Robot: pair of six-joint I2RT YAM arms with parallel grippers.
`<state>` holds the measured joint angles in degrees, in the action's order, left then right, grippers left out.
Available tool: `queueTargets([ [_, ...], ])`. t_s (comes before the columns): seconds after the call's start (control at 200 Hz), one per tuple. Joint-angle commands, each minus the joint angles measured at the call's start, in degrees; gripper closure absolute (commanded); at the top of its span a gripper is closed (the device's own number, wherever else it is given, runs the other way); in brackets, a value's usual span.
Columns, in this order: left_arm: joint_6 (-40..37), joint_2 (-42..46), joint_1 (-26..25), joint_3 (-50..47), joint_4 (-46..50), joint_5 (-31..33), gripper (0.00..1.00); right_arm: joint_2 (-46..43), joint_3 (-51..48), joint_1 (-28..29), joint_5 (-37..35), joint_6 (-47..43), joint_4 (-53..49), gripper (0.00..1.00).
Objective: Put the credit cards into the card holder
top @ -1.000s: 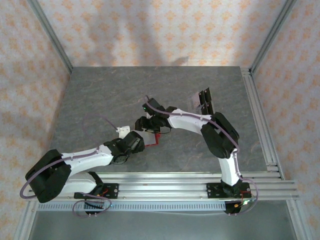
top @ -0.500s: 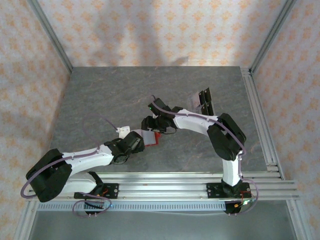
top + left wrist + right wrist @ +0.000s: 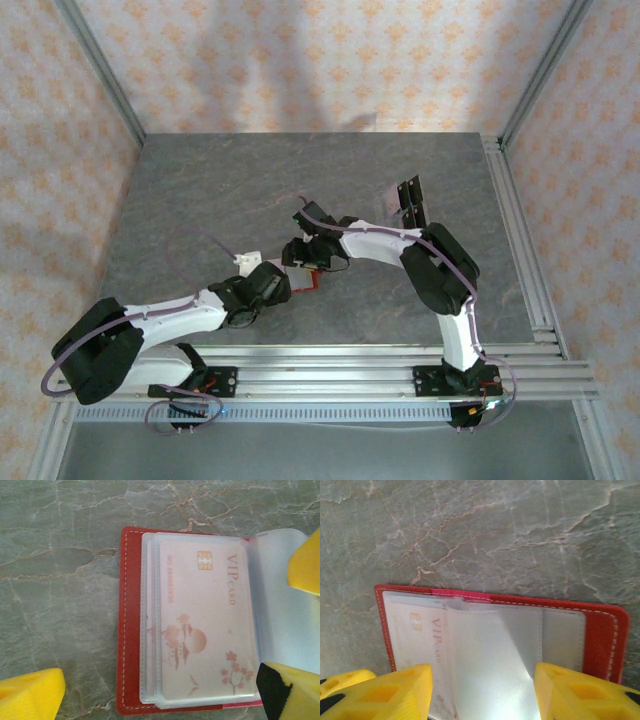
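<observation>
Because the card holder (image 3: 131, 630), open at the middle of the table (image 3: 200, 200), looks light and its clear sleeve (image 3: 490, 660) floppy and slick, pin the red cover. The left gripper (image 3: 160, 695) hangs wide open over it; the right gripper (image 3: 485, 690) straddles the lifted sleeve, pinching or not I cannot tell. The cards (image 3: 407, 203) far right look thin and stiff: take an edge.

Top view: even, soft light, colours a bit washed; faint shadows on back wall (image 3: 300, 70). Wrist views: close-up, slightly soft; white glare on clear sleeve (image 3: 490, 680); yellow fingers (image 3: 30, 690) blurred at frame edges.
</observation>
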<state>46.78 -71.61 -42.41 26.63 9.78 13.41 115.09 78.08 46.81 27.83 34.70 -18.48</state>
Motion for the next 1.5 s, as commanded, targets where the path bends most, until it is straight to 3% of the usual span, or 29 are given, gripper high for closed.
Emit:
queueTargets([
  [0.0, -1.17, 0.89, -0.78, 1.05, -2.31, -0.59, 0.0, 1.27, 2.05, 1.04, 1.08, 0.26, 0.62, 0.44],
  [0.641, -1.32, 1.08, -1.33, 1.19, -5.06, -0.07, 0.0, 2.42, 4.57, 2.59, 2.68, 1.37, 1.08, 0.44],
  [0.936, -1.19, 7.43, -1.9, 0.47, -2.73, 1.65, 0.0, 2.6, 6.02, 2.93, 4.05, 2.6, 1.99, 0.44],
  [1.266, 2.74, 19.45, -2.04, 0.38, 7.18, 8.87, 0.0, 5.81, 10.16, 4.65, 5.23, 3.65, 1.57, 0.44],
  [1.496, 4.19, 22.61, -2.04, 0.53, 9.78, 10.46, 0.0, 9.8, 14.95, 6.41, 6.72, 4.67, 1.07, 0.44],
])
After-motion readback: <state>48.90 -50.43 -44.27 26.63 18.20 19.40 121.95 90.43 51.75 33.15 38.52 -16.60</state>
